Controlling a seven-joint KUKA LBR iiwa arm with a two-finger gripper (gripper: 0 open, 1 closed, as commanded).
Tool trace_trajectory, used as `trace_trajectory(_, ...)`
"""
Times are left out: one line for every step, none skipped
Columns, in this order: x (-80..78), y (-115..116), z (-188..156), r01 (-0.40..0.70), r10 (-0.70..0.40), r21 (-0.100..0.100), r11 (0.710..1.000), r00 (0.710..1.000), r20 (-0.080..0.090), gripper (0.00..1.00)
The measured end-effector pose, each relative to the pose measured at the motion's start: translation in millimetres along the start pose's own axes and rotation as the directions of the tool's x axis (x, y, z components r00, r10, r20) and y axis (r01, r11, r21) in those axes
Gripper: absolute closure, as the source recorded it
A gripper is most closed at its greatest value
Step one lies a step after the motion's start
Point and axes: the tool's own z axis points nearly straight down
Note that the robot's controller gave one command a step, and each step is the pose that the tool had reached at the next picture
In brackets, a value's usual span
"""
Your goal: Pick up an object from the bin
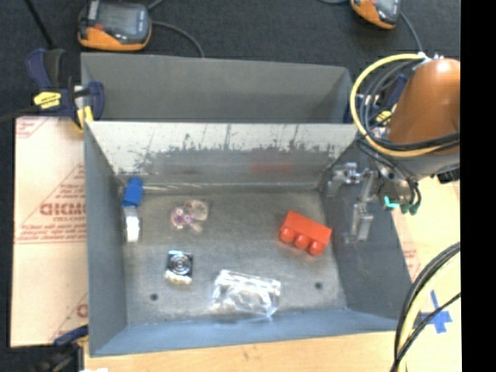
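Camera view, nearest first: clear crumpled bag (244, 293) and small round black-and-silver piece (179, 268); beyond, 1 red block (304, 233) lying loose, right of centre, probably the easiest pick; jaws hang over the bin (232, 142) right slope beside it; apart or together, I cannot tell

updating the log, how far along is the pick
Nothing looks done yet: the red block, clear bag, pinkish piece, blue-and-white piece and small black-and-white piece all lie on the bin floor. In hand: the gripper hangs at the right wall, beside the red block. Left: grasp and lift.
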Motion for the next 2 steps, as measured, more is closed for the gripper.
trace_trajectory(28.5, 15, 109, 0.026, -0.026, -0.001, 1.000, 1.000, 0.001, 0.00)
trace_trajectory(-32.5, 8, 126, -0.008, 0.008, 0.001, 1.000, 1.000, 0.013, 0.00)
